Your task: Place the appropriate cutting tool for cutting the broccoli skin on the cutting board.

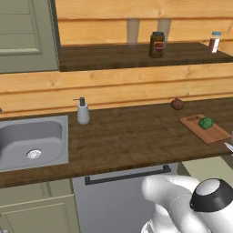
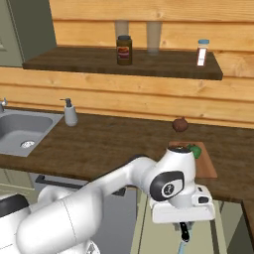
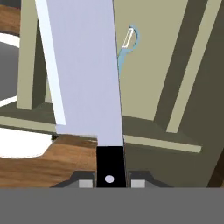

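My gripper (image 3: 109, 181) is shut on the black handle of the knife (image 3: 83, 65), whose long silver blade runs up the hand view. In the right base view the gripper (image 2: 184, 227) hangs below the counter's front edge, in front of the pale cabinet, with only the knife's black handle showing below it. The cutting board (image 1: 216, 133) lies on the dark counter at the right, with the green broccoli (image 1: 205, 122) on its far part. From the right side the board (image 2: 206, 169) and the broccoli (image 2: 196, 151) sit just behind my hand. A small pale bluish tool (image 3: 127, 43) lies beyond the blade.
A brown roundish lump (image 1: 177, 104) sits behind the board. Left on the counter are a soap dispenser (image 1: 83, 111) and a steel sink (image 1: 27, 136). The upper shelf carries a dark jar (image 1: 157, 44) and a small bottle (image 1: 214, 42). Pale cabinet panels (image 2: 225, 223) surround the hand.
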